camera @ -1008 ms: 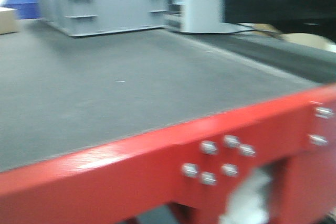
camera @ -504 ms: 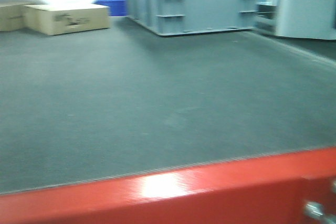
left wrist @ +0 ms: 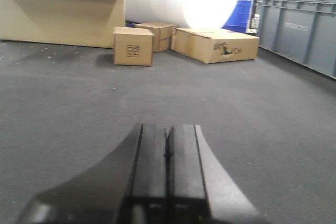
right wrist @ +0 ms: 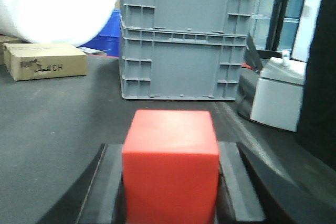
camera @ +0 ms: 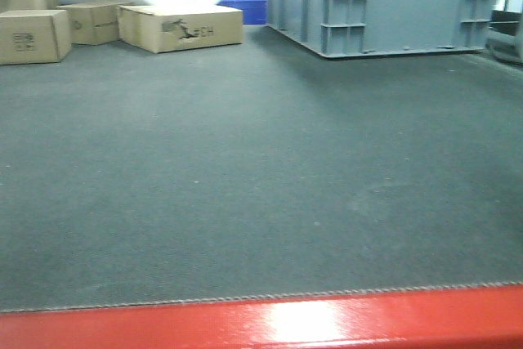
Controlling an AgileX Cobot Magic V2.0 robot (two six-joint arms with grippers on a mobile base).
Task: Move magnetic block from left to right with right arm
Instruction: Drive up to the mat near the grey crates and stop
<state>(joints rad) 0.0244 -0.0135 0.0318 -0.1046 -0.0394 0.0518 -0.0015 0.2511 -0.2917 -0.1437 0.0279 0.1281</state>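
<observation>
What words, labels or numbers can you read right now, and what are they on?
"CH", beside a dark logo: side of the flat tan cardboard box, front view.
"#H3", blurry: apparently the same box, right wrist view.
Printed symbols on the small cube-shaped tan cardboard box: too blurred to read.
Small red magnetic block, grey plastic crates: no text visible.

Matte black on both sides: left gripper [left wrist: 167, 148] pretty smooth, flat-sided, tapering to a wedge; right gripper [right wrist: 170, 150] just as chunky.
</observation>
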